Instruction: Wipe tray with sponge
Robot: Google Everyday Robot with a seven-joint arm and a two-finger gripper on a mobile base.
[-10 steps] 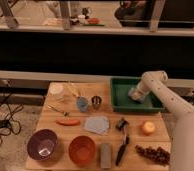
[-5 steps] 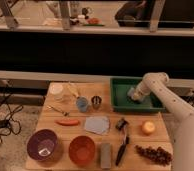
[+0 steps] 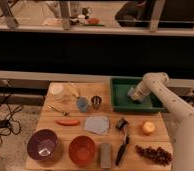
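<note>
Near edge of the table (image 3: pixel 136 119), 7 to 6 o'clock: purple bowl (image 3: pixel 44 145) and orange bowl (image 3: pixel 82 149), with the grey-blue cloth (image 3: pixel 97 124) at centre, all well apart from the work. Far right, about 2 o'clock: the green tray (image 3: pixel 118 103) lies flat, and the gripper (image 3: pixel 134 94) is low inside it, as wiping needs. I cannot separate the sponge from the gripper, nor tell its grasp.
</note>
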